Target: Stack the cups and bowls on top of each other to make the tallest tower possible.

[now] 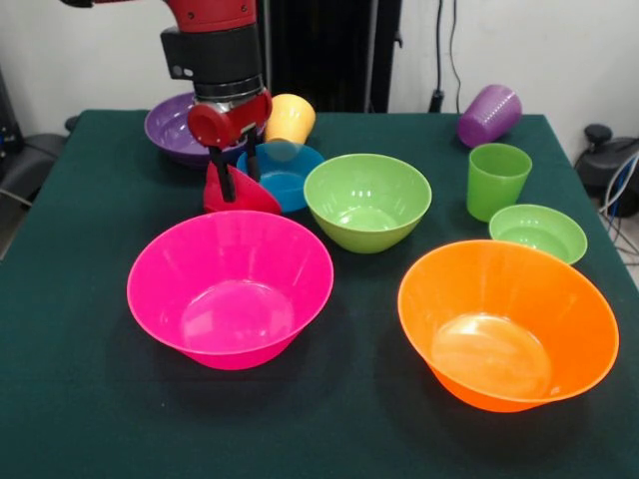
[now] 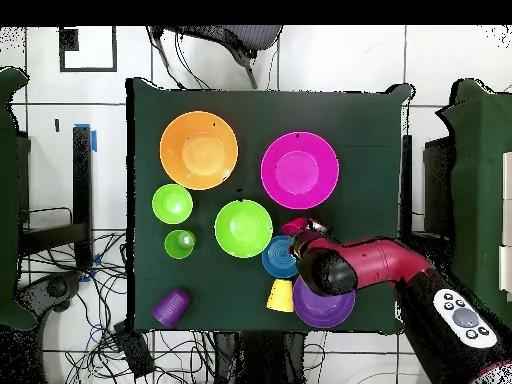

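The gripper [image 1: 236, 172] has its fingers open around the rim of the red bowl [image 1: 240, 195], which is tilted (almost on edge) just beside the blue bowl [image 1: 285, 176]. Also touching the blue bowl is the yellow-orange cup [image 1: 290, 120], tipped over. The medium green bowl [image 1: 367, 201] sits alone on the blue bowl's other side, nothing nested in it; the pink bowl [image 1: 231, 288] stands in front, the purple bowl [image 1: 172, 128] behind

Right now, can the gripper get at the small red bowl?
Probably yes: the gripper already has its fingers around the tilted red bowl's rim, beside the blue bowl; nothing blocks it.
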Controlling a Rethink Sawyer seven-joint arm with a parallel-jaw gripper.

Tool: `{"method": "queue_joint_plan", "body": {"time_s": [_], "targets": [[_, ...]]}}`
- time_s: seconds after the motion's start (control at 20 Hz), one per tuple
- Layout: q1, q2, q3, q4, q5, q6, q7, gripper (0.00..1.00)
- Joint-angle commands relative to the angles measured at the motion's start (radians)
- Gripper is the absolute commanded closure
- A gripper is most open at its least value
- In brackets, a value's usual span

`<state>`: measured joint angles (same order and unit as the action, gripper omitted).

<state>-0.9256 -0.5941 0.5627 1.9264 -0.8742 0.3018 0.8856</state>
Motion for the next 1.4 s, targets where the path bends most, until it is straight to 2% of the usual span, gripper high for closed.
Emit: {"method": "queue_joint_plan", "body": {"time_s": [0.05,0.35,0.55,1.0,1.4], "targets": [[0.02,0.077,-0.029,-0.053,-0.112,-0.015,0.013,0.0],[-0.007,0.086,0.002,-0.033,-0.152,-0.112,0.037,0.0],[-0.051,0.089,0.063,-0.003,-0.135,-0.132,0.024,0.0],[-0.093,0.091,0.125,-0.006,-0.14,-0.138,0.001,0.0],[-0.121,0.073,0.165,0.005,-0.106,-0.09,-0.008,0.0]]}}
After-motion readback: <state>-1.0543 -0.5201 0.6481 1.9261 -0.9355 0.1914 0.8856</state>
